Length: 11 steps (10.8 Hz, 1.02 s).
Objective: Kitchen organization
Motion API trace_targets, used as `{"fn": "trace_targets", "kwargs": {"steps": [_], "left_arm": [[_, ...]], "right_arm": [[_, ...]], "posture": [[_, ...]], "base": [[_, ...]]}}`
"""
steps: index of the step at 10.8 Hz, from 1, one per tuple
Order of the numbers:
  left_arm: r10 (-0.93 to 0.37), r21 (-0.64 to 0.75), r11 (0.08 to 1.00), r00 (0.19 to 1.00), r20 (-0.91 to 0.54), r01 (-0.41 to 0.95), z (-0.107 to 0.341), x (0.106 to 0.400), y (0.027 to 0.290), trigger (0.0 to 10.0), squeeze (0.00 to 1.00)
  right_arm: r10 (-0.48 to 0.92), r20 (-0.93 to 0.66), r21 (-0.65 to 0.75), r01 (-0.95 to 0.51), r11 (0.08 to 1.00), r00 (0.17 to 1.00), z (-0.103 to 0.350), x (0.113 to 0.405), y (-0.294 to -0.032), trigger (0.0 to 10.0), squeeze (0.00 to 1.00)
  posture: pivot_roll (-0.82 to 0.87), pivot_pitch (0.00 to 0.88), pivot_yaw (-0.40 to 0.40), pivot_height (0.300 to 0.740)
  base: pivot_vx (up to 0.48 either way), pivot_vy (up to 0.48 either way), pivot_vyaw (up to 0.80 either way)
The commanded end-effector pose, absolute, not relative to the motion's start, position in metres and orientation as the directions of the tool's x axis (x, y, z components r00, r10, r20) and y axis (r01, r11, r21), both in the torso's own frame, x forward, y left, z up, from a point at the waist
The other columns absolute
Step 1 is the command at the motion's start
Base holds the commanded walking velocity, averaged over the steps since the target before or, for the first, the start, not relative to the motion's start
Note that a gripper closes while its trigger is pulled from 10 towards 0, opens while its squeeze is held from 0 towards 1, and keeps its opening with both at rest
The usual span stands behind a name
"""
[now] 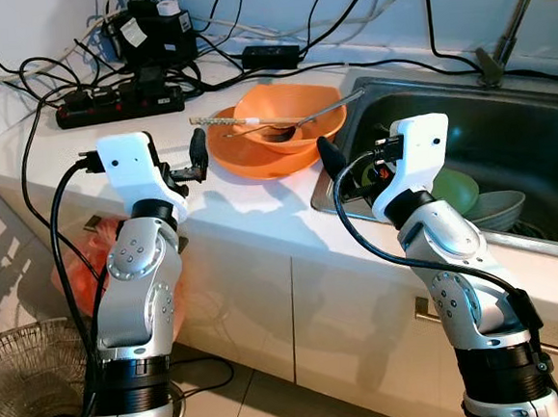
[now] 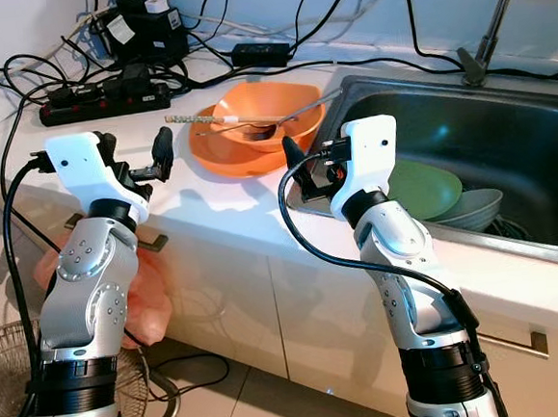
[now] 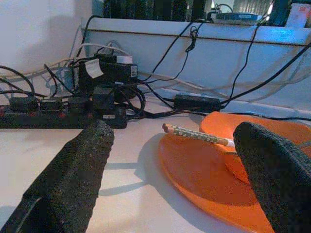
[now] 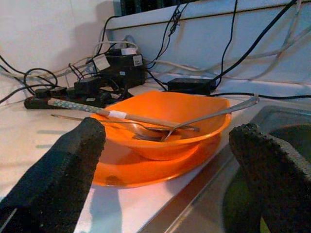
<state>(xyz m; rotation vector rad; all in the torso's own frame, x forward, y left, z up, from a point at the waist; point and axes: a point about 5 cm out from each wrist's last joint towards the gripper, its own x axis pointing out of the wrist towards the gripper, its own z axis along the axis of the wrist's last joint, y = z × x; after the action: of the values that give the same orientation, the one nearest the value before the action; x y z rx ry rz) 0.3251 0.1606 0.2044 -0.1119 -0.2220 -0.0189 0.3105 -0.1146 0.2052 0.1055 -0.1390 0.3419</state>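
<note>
left eye view: both grippers' jaws gape wide and empty near the orange bowl (image 1: 286, 111); its spoon is perhaps metal.

White counter (image 1: 250, 206) — orange plate (image 1: 246, 158), power strip (image 1: 116, 108)

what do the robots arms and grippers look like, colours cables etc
Both arms are silver metal with rounded jointed segments and black bands lower down. Each wrist carries a white plastic housing, and a black cable loops from it down along the arm. The left gripper and right gripper each have two long black fingers with a rough, foam-like texture. No markings are legible on them.
</note>
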Motion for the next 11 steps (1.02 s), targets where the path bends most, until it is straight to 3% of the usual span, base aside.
{"fn": "trace_targets", "kwargs": {"steps": [1, 5, 11], "left_arm": [[0.02, -0.112, 0.994, 0.976, 0.218, 0.004, 0.206, 0.327, 0.165, 10.0, 0.0], [0.028, -0.113, 0.994, 0.98, 0.199, -0.006, 0.204, 0.33, 0.167, 10.0, 0.0], [0.071, -0.176, 0.984, 0.978, 0.197, -0.036, 0.208, 0.338, 0.18, 10.0, 0.0]], "right_arm": [[0.322, 0.154, 0.073, -0.336, 0.939, 0.934, 0.208, 0.311, -0.115, 10.0, 0.0], [0.316, 0.154, 0.069, -0.329, 0.942, 0.936, 0.208, 0.311, -0.116, 10.0, 0.0], [0.308, 0.175, 0.058, -0.322, 0.945, 0.935, 0.212, 0.31, -0.117, 10.0, 0.0]], "posture": [[0.03, 0.048, 0.04, 0.74], [0.03, 0.05, 0.041, 0.74], [0.02, 0.062, 0.035, 0.74]], "base": [[0.0, 0.0, 0.0], [0.0, 0.0, -0.66], [0.0, 0.0, 0.0]]}}
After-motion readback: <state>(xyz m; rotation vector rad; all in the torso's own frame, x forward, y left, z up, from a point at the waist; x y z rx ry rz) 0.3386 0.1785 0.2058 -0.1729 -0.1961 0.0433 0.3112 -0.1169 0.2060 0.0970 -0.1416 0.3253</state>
